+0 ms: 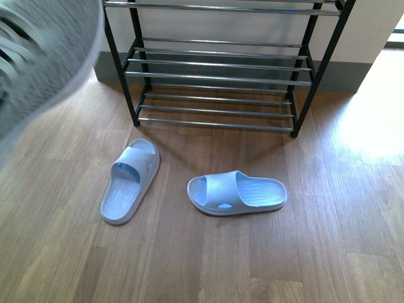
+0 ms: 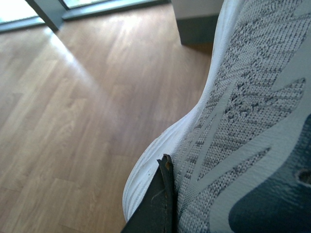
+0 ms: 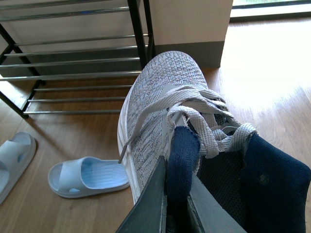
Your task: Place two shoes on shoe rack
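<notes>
Wooden floor (image 1: pixel 208 271), rack (image 1: pixel 218 64) ahead: left jaws pinching left sneaker (image 2: pixel 243 97), right jaws right sneaker (image 3: pixel 160 92); mid-carry, next set both on rods (image 1: pixel 214 124).

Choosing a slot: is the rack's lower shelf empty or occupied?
Empty: on the shoe rack, the visible tiers show only bare rods.

Left jaws: one member in view, a flat matt-black plate tapering to a narrow tip. Its thin edge is ridged and worn pale at the point, and fine light scratches cross the face. Right jaws: two flat dark-grey plates, smooth-faced, each narrowing toward its tip, with plain straight edges and a dull sheen.
</notes>
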Available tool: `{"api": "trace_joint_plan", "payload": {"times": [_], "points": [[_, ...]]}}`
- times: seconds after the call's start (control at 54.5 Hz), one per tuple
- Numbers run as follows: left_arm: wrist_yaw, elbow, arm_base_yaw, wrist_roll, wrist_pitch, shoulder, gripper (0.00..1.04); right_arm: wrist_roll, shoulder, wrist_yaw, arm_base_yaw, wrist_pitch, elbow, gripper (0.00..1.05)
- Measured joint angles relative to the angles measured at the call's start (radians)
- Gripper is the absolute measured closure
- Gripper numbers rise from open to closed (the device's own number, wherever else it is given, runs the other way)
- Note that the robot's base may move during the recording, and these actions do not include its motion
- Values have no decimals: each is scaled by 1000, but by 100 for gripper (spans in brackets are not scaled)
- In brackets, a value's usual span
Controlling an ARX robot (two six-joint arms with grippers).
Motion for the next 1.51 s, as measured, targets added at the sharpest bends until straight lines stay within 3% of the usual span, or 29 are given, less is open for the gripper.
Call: {"api": "trace_joint_plan", "payload": {"times": [0.202,1.505], "points": [[-95,0,-48,0,-183,-308,103,0,0,0,0,0,0,103],[-95,-2,-55,5,-191,-324,103,0,1,3,0,0,0,103]]}}
